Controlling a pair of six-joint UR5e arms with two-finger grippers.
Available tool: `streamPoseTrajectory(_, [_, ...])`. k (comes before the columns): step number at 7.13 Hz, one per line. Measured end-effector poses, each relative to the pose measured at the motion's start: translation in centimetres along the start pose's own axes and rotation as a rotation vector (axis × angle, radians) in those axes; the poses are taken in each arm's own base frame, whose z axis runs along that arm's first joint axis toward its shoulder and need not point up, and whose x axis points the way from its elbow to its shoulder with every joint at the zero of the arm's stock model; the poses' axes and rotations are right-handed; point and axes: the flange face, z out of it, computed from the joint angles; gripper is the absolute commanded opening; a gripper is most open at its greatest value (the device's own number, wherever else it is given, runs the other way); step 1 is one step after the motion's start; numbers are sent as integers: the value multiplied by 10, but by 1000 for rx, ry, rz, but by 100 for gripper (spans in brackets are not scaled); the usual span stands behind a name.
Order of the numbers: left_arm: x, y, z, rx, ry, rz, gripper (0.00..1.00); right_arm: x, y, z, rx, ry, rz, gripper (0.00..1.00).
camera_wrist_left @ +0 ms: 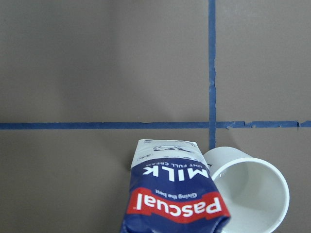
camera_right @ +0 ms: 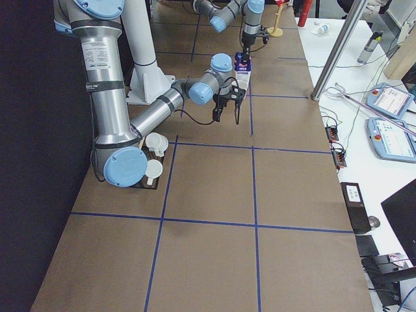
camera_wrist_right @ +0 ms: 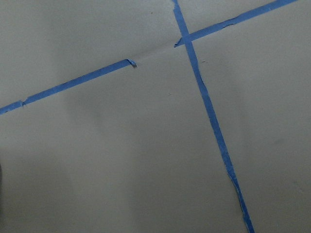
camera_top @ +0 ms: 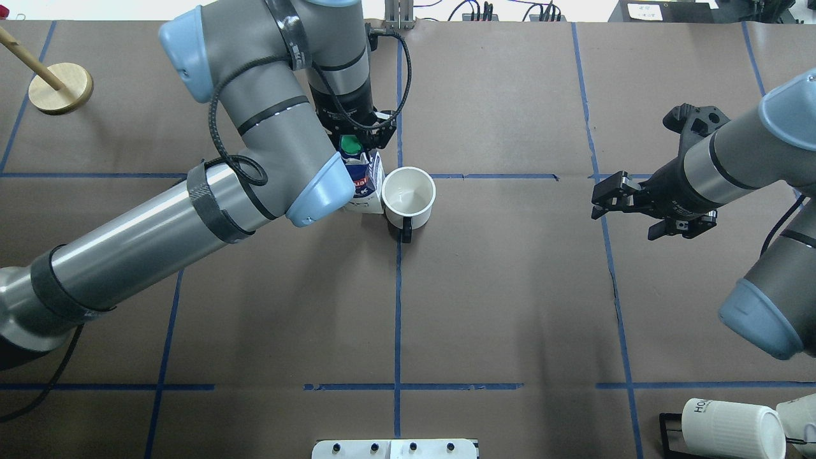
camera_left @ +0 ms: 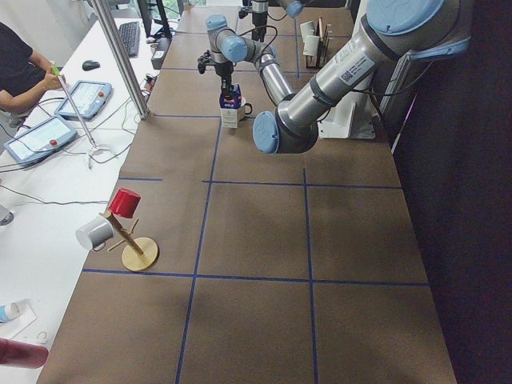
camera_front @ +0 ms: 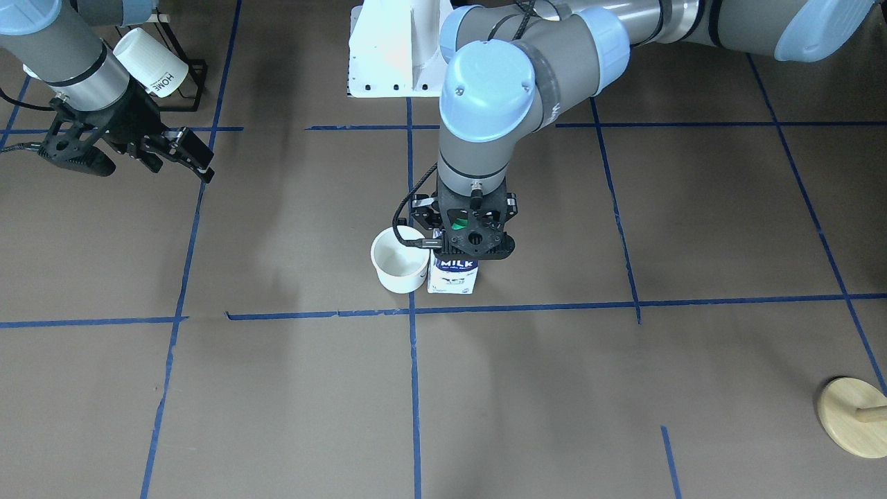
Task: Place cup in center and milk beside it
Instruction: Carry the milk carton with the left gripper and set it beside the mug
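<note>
Left end effector [camera_front: 463, 235] sits on the milk [camera_front: 454, 275] top, mid-frame; grip hidden, I can't tell. Carton stands just beside the cup [camera_front: 400, 260] at the center [camera_front: 414, 311]. I'd release softly and lift straight up, clear of the cup. Right end effector [camera_top: 609, 196] hangs open.

Left arm [camera_top: 127, 255] was stretched way out across the table, elbow bent and wrist pointing straight down. The left gripper [camera_top: 361, 135] hung vertical over the milk [camera_front: 454, 274] — fingers either side of its top, but I honestly couldn't tell if they were squeezing it. Right arm [camera_top: 727, 159] sat off on its own side, forearm roughly level. The right gripper [camera_top: 602, 196] was aimed nearly straight down and raised off the table — jaws apart, nothing in them.
</note>
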Motion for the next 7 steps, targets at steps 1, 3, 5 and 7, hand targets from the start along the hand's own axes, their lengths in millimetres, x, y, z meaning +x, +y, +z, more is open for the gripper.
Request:
streamPoseTrajectory(1, [3,0,7,-1,3,-8,9,0,0,0,0,1,0,100])
streamPoseTrajectory(3, [6,0,14,-2,7,-29,92,1,0,1,1,1,-1,100])
streamPoseTrajectory(5, [7,1,13,1,14,-46,100,1,0,1,1,1,-1,100])
streamPoseTrajectory(7, [9,6,-9,27,48,-38,100,1,-1,0,0,0,-1,100])
